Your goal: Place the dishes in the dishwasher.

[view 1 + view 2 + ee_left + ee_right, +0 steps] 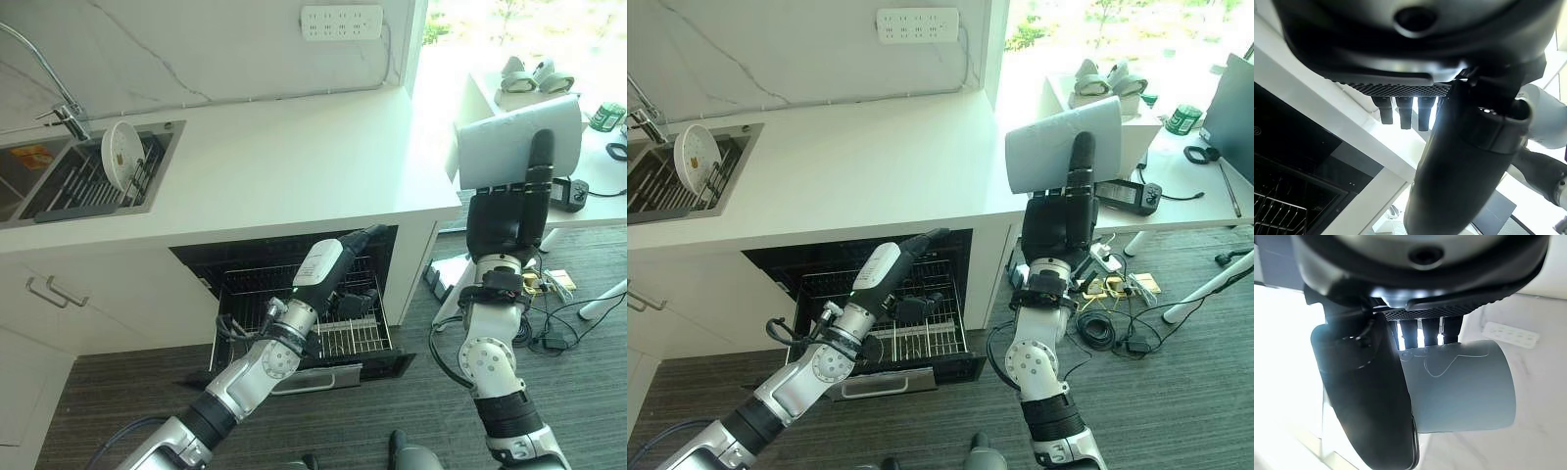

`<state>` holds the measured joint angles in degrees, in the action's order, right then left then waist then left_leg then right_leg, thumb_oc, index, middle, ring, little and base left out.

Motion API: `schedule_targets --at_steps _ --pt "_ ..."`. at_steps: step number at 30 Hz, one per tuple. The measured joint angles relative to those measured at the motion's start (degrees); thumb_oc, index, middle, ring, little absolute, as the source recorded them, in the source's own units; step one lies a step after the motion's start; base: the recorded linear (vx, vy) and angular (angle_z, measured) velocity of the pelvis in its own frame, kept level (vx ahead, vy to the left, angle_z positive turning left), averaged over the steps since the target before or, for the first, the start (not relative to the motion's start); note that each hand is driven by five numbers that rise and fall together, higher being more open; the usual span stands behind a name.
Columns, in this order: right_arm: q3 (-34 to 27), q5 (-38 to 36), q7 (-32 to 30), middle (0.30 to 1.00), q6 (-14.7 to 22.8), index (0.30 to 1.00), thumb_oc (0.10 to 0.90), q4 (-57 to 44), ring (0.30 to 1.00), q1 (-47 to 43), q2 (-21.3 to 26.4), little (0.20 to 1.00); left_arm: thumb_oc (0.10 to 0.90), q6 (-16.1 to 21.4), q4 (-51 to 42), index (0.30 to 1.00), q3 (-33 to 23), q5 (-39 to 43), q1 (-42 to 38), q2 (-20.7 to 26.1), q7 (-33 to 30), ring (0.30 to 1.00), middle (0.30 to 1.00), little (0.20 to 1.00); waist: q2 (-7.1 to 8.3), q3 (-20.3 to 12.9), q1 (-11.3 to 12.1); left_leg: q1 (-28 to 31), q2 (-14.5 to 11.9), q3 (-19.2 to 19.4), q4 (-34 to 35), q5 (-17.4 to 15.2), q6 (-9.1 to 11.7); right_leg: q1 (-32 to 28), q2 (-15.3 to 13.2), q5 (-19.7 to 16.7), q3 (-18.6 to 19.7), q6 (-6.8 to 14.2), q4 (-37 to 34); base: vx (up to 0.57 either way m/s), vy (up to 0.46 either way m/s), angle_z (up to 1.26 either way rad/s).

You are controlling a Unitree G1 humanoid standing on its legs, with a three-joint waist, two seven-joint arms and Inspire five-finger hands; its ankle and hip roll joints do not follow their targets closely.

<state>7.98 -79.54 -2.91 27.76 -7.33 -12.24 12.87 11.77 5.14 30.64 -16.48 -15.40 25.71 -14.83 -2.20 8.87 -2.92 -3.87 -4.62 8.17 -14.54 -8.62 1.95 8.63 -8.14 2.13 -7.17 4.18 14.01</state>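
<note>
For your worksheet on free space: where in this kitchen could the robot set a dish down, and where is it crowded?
Bare worktop runs from the sink to the counter's right end. The dishwasher rack has free wires right of the left hand. The sink, holding a plate, and the side table are crowded.

Your right hand (505, 211) holds the grey cup (517, 140) up in open air beside the counter's corner (446, 201), with nothing between it and the floor below. The dishwasher (387, 284) stands open under the counter, its wire rack (367, 338) pulled out, but your left hand (353, 245) and forearm reach across the opening and block most of the way in from above. The rack's right end stays reachable past the counter edge.
</note>
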Motion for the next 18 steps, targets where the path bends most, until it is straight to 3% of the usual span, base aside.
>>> schedule_targets --at_steps 3,6,9,18 --pt "-0.38 -0.45 2.03 0.3 -4.12 0.3 0.4 0.05 0.3 5.94 0.0 0.3 0.8 0.0 -0.26 0.9 -3.95 2.8 3.86 0.81 5.4 0.9 0.9 0.9 0.01 0.0 -0.04 0.03 0.05 0.11 0.26 0.0 0.0 0.07 -0.05 0.01 0.03 0.02 -0.11 0.0 0.0 0.0" --pt "-0.44 -0.32 5.23 0.3 -8.85 0.3 0.4 0.47 0.3 10.94 0.35 0.3 0.8 0.07 -0.06 0.9 -4.23 2.77 7.76 4.32 10.38 0.9 0.9 0.9 0.01 0.0 -0.22 0.12 0.05 0.32 0.72 0.0 0.0 0.19 -0.02 0.05 0.21 0.08 -0.2 0.02 0.01 -0.04" --pt "-2.38 0.69 8.57 0.3 -13.21 0.3 0.4 1.97 0.3 16.62 0.96 0.3 0.8 0.99 1.5 0.9 -9.47 2.66 14.71 5.22 15.89 0.9 0.9 0.9 0.04 0.0 -0.31 0.27 0.06 0.43 0.9 0.0 0.0 0.19 -0.01 0.15 0.27 0.21 -0.3 0.0 0.01 0.0" --pt "-4.26 10.67 13.89 0.3 -20.87 0.3 0.4 11.0 0.3 16.8 5.2 0.3 0.8 -0.57 3.91 0.9 -10.79 -0.21 17.78 15.42 30.68 0.9 0.9 0.9 0.18 -0.01 0.07 -0.09 0.38 -0.47 0.84 0.06 -0.07 -0.08 -0.47 0.2 -0.55 0.32 -0.22 0.0 0.019 0.05"
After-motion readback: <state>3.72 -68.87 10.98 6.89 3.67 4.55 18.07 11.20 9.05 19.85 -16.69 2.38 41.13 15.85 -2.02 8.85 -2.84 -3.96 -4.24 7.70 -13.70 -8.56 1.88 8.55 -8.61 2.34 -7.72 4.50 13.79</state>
